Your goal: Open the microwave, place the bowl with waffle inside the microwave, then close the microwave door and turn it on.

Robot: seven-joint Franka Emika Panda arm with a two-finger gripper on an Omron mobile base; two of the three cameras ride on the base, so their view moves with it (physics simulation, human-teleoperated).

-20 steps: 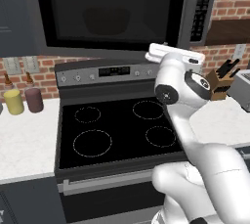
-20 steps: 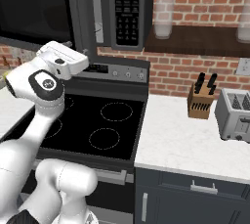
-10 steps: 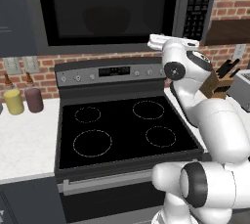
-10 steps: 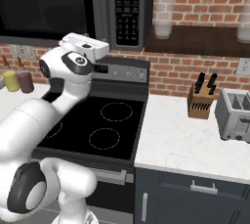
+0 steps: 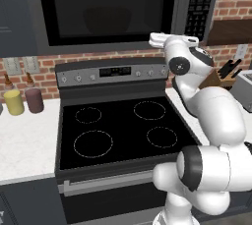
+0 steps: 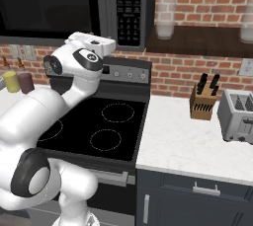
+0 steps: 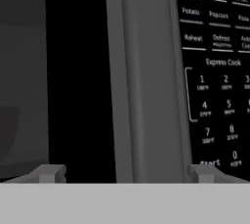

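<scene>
Still on the first step: opening the large dark grey boxy microwave (image 5: 123, 10) mounted above the black four-ring stove (image 5: 120, 128). Claw (image 7: 126, 171) spread wide, empty, close up to the grey vertical door edge (image 7: 146, 71) beside the black keypad strip (image 7: 217, 71). Wide black-glass microwave door (image 5: 106, 5) apparently shut. Next, probably: closing on that edge and pulling outward.

You are looking close at the microwave (image 7: 146, 71), its door's black glass window (image 7: 73, 71) on your left, grey door frame in the middle, keypad (image 7: 219, 71) with numbered buttons on your right, gripper (image 7: 126, 173) fingertips spread wide, straddling the frame.
</scene>
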